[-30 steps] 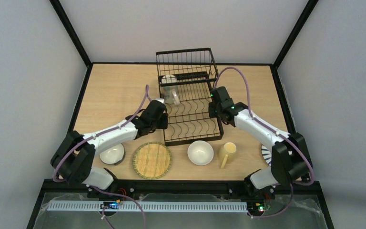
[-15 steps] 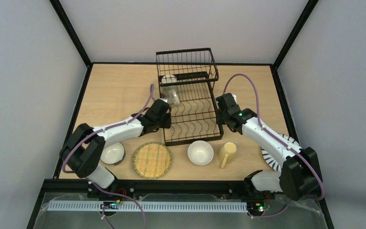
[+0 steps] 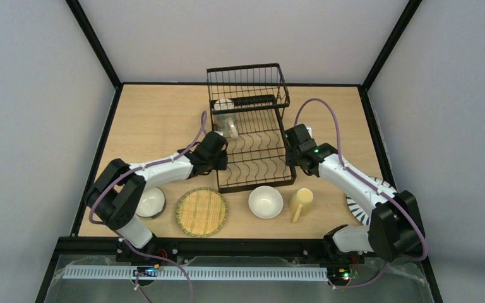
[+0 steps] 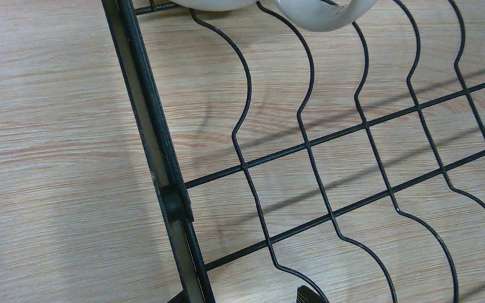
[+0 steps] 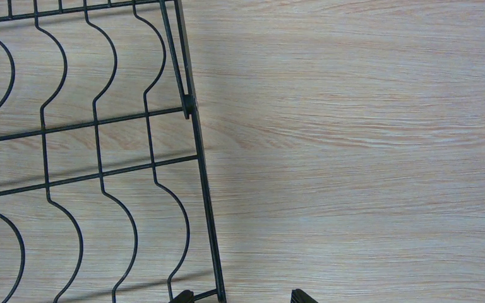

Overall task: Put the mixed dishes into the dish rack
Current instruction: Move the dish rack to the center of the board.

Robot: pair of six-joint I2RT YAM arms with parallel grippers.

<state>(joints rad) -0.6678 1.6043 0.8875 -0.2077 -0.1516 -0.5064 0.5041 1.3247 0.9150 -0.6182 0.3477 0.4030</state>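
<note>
Left pincer and right pincer both gape open (fingertips barely visible), flanking the black wire dish rack on the wooden tabletop.

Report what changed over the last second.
The right hand drew back from the dish rack, moving rightward and toward the near edge. The left hand edged right toward the rack's left side. Nothing was grasped or released. The mug and bamboo plate stayed put.

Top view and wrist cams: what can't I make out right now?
Blue-striped plate: top view, mostly under the right arm.
Left bowl: top view, partly behind the left arm.
Pale object: left wrist, cut by top edge.
Right gripper: right wrist, only fingertips above bottom edge.
</note>
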